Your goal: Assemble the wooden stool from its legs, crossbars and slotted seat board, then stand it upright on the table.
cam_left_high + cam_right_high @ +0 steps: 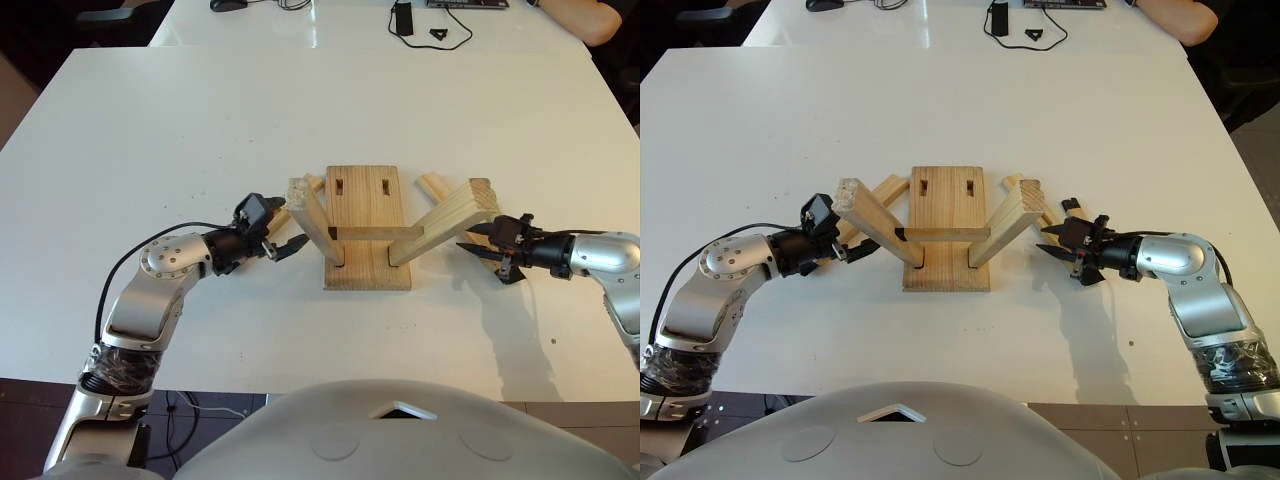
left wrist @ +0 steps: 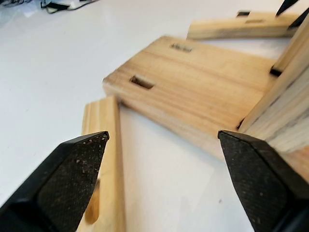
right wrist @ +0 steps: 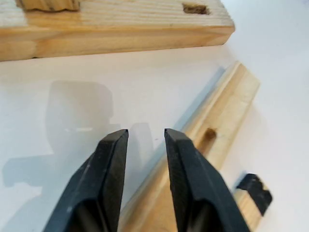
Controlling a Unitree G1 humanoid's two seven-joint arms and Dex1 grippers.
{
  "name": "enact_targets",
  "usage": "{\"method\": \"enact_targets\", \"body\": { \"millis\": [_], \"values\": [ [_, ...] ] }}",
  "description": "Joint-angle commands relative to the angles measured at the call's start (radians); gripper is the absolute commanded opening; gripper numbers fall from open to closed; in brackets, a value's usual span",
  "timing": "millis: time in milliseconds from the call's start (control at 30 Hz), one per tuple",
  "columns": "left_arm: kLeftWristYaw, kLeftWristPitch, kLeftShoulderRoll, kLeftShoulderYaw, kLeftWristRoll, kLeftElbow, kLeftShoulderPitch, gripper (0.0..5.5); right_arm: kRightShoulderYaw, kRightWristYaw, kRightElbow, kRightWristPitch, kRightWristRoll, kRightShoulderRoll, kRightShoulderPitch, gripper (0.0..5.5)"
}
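**Work surface and surroundings.** A large white table (image 1: 200, 120) spans the scene from left to right. A second white table (image 1: 340, 32) stands just beyond its far edge, separated from it by a thin dark seam. The glossier top of the second table returns a bright patch of reflected light.

On the second table lie:
- a black mouse-shaped object (image 1: 229, 5) at the left;
- a small black device (image 1: 402, 18) with a looping black cable (image 1: 458, 42);
- a small black triangular piece (image 1: 439, 34).

Dark floor (image 1: 1252, 105) borders the large table on the right. A dark chair (image 1: 115, 14), partly seen, stands at far left. Below the near edge, a floor cable (image 1: 190, 404) runs across dark ground.
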Motion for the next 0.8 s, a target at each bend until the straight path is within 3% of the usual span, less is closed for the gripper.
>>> {"method": "enact_targets", "body": {
  "millis": [33,433,800],
  "values": [
    [0.039,0.075,-0.038,-0.029,-0.018,-0.063,-0.039,4.19,0.029,0.053,-0.069,0.02,0.015,-0.019,0.046,1.38],
    [0.122,0.165,-0.202,-0.25,0.004,-0.163,-0.123,4.19,0.09,0.094,-0.219,0.103,0.075,0.023,0.098,1.38],
    [0.129,0.171,-0.221,-0.265,0.017,-0.118,-0.153,4.19,0.076,-0.027,-0.086,0.12,0.018,0.098,-0.001,1.38]
  ]
}}
